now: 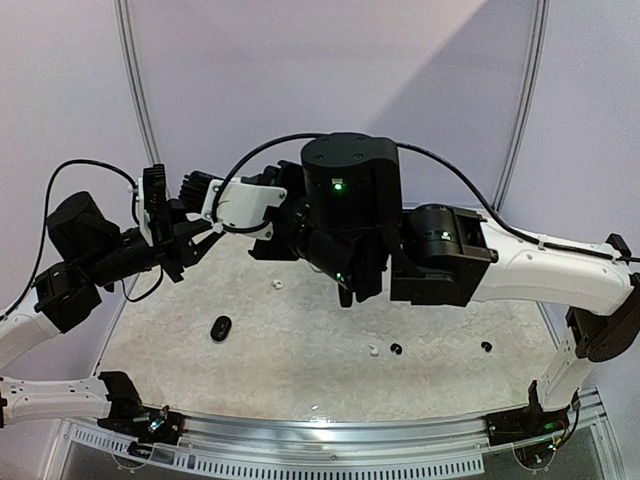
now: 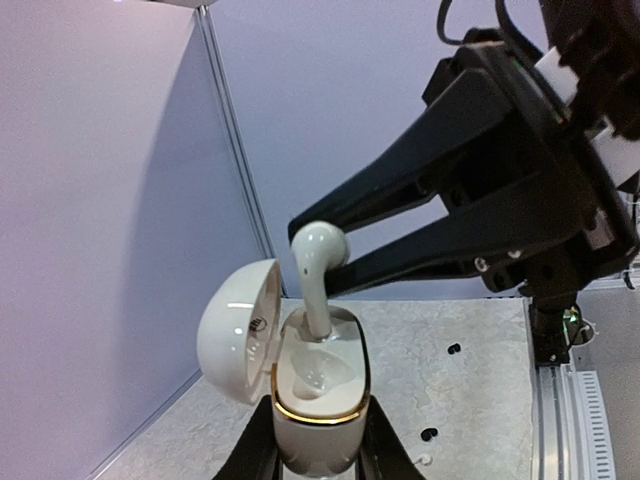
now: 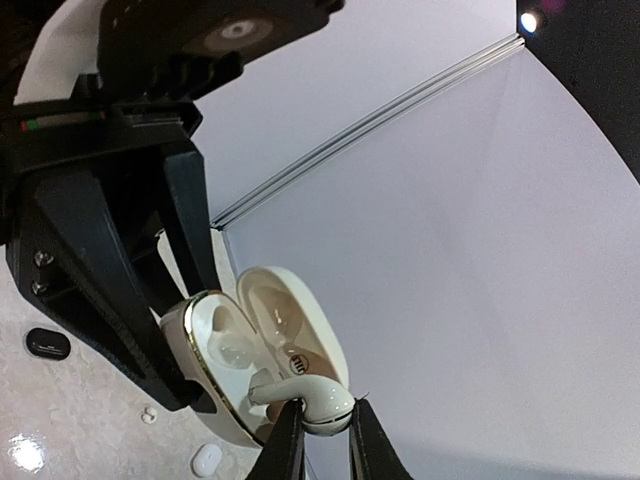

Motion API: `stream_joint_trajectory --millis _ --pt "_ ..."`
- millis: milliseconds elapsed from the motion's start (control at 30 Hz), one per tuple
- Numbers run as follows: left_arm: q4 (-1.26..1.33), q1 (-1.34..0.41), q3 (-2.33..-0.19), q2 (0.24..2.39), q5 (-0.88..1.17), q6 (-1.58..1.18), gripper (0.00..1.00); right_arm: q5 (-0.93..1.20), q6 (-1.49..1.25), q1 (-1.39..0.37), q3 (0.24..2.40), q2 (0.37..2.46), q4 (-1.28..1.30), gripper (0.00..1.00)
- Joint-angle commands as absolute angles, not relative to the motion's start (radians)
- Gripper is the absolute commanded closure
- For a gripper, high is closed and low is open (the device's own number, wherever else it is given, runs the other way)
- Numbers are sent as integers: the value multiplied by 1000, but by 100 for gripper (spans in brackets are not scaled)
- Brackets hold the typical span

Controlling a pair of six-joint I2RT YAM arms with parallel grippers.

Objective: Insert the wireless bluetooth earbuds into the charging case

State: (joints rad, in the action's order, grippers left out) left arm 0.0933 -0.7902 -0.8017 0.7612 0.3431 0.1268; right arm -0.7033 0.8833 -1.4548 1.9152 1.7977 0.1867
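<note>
My left gripper is shut on a white charging case with a gold rim and holds it upright in the air, its lid swung open to the left. My right gripper is shut on the head of a white earbud. The earbud's stem points down into the far slot of the case; the near slot is empty. In the top view both grippers meet at the upper left, the left and the right, and the case is hidden between them.
On the table lie a shut black case, two white earbuds and two black earbuds. Purple walls with metal posts enclose the back. The right arm's large wrist hangs over the table's middle.
</note>
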Motion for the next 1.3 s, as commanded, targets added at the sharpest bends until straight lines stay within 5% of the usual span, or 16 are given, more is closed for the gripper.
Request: stream_joint_trajectory --millis 0,833,1267 --pt "114 -804 -787 751 414 81 100 -666 864 -1452 1847 1709 125 100" --pt "131 -804 -772 751 382 215 100 -532 761 -1453 1855 1657 159 100" --pt "135 -805 -792 771 349 45 100 -606 789 -1452 1997 1824 250 100"
